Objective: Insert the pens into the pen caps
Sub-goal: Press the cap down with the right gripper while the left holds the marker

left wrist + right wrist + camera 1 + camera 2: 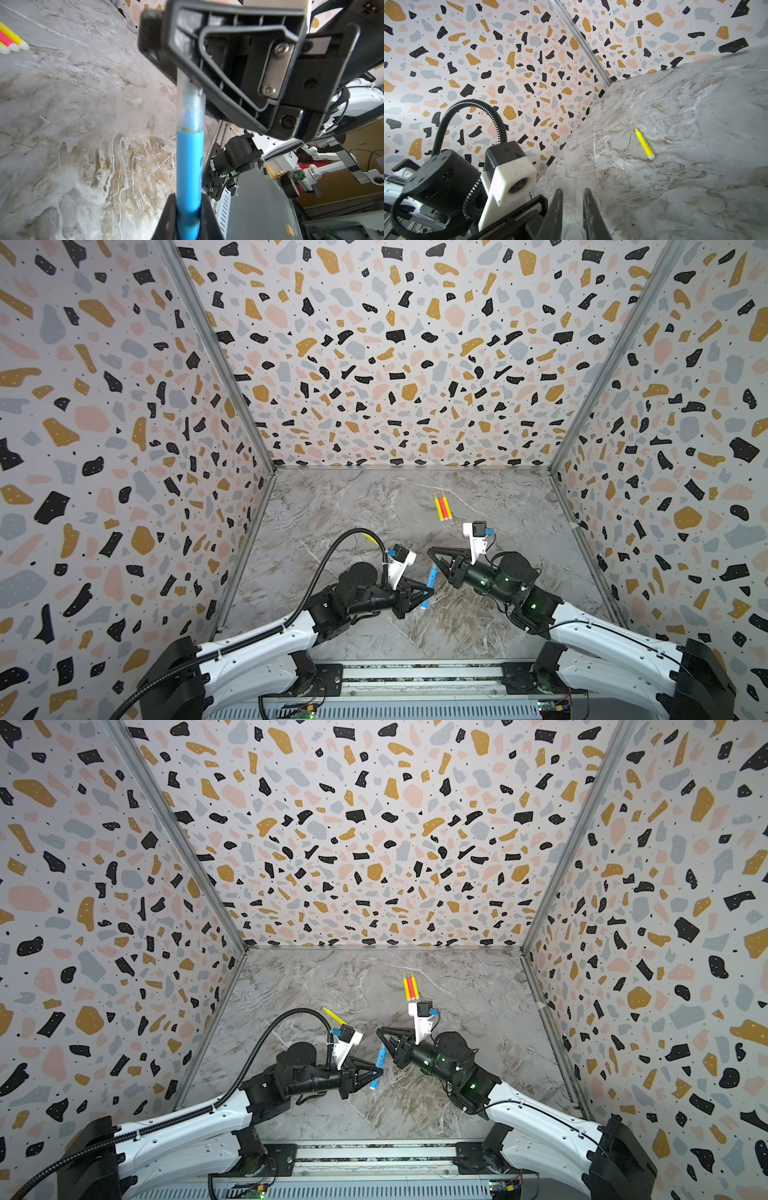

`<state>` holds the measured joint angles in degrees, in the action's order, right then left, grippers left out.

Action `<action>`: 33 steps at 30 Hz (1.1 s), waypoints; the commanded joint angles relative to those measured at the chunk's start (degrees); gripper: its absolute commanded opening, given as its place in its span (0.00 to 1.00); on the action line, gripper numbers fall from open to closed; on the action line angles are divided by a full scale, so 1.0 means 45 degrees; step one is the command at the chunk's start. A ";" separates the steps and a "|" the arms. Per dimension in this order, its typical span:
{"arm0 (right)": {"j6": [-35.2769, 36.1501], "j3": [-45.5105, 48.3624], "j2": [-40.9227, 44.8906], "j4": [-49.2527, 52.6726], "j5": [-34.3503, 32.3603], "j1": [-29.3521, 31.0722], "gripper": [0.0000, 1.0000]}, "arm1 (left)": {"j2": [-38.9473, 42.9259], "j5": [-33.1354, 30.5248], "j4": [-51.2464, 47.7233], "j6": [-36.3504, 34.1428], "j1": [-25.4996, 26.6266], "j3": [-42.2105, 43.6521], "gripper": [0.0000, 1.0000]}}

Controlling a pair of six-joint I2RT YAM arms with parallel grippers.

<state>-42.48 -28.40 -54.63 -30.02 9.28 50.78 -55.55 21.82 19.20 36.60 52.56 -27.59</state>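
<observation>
I count five pens on my screens: three yellow, one pink-red and one blue. I also have two grippers in shot, and one clear cap [190,110] that I can be sure of. A pink-red pen [442,508] lies between two yellow pens [437,509]. The three touch side by side toward the back of the marble table [374,497]. The third yellow pen [335,1016] lies alone, well apart from them, beyond the left arm.

Some of this is hard to read. The left arm's black cable [472,102] covers part of that lone pen in a top view. The clear cap does not show up in either top view. In the left wrist view the row of three is cut by the frame edge. That view also shows a small pale stub [135,102] on the table that I cannot identify. In the right wrist view the fingertips run off the frame, and the pale thing between them is a blur. I cannot tell whether the pens in the row are capped.

The blue pen [430,578] is held near the middle, between the two arms. The left gripper [431,594] is clamped across its barrel, toward the rear end. The cap sits over the pen's tip, down against the blue barrel. The right gripper [431,551] is closed on the cap's far end, its fingers [557,209] nearly together with only the cap between them.
</observation>
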 commanded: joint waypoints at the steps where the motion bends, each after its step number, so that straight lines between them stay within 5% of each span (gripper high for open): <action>1: 0.0338 0.0575 -0.0112 0.3226 0.1907 0.0673 0.00 | 0.0726 -0.3403 0.4092 0.0461 -0.0999 -0.0444 0.00; 4: 0.0564 0.0171 -0.0032 0.3202 0.1981 0.0671 0.09 | 0.0590 -0.3262 0.4025 0.0413 -0.1003 -0.0349 0.00; 8: 0.1365 -0.1123 0.0183 0.3802 0.2009 0.0593 0.37 | 0.0015 -0.2751 0.3904 0.0267 -0.0986 -0.0060 0.00; 11: 0.1842 -0.2184 0.0432 0.4237 0.2196 0.0297 0.46 | -0.0354 -0.2331 0.4065 0.0389 -0.0968 0.0317 0.00; 33: 0.2535 -0.4625 -0.1864 0.4990 0.3808 -0.1129 0.37 | 0.0207 -0.2754 0.4073 0.0382 -0.0374 0.0908 0.00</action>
<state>-31.79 -46.68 -62.65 -7.11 24.91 45.84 -55.59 10.41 33.54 38.63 50.17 -23.49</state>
